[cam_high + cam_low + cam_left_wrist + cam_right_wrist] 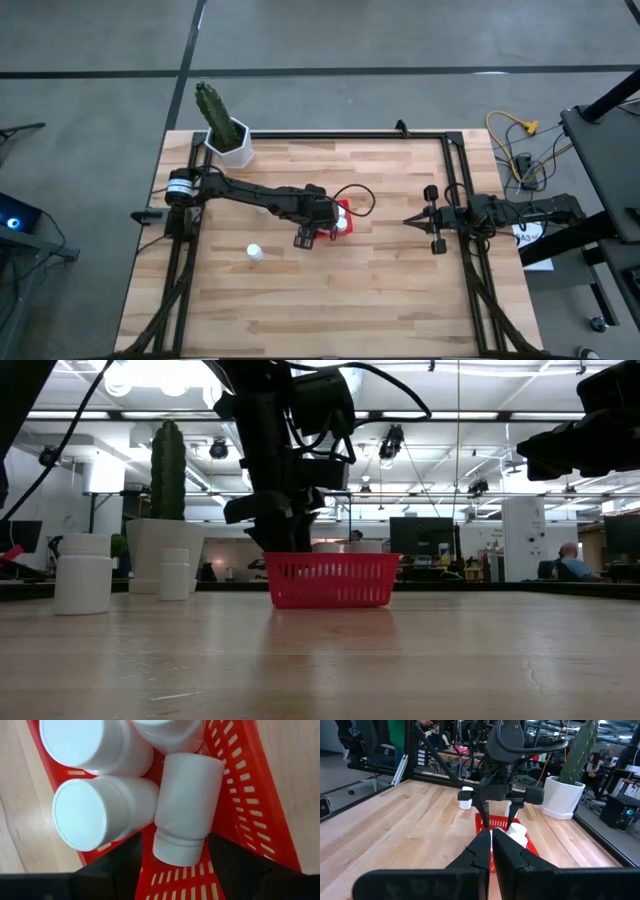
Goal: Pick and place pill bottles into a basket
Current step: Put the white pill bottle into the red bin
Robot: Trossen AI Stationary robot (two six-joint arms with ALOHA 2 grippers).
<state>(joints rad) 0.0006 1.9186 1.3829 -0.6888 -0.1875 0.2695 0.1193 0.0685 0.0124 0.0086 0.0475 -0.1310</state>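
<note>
The red basket (344, 212) stands mid-table and also shows in the low view (330, 580). My left gripper (175, 844) hangs open above it, pointing down. A white pill bottle (187, 805) lies on its side in the basket between the fingers, with a gap on either side. Three more bottles (102, 810) stand or lean in the basket beside it. Two bottles stand upright on the table, the nearer one (82, 572) and a farther one (174, 574). My right gripper (491, 849) is shut and empty at the table's right side (412, 222).
A white hexagonal pot with a green cactus (228, 135) stands at the table's far left corner. A black frame (350, 134) runs along the table's edges. Bare wood lies between the basket and my right gripper.
</note>
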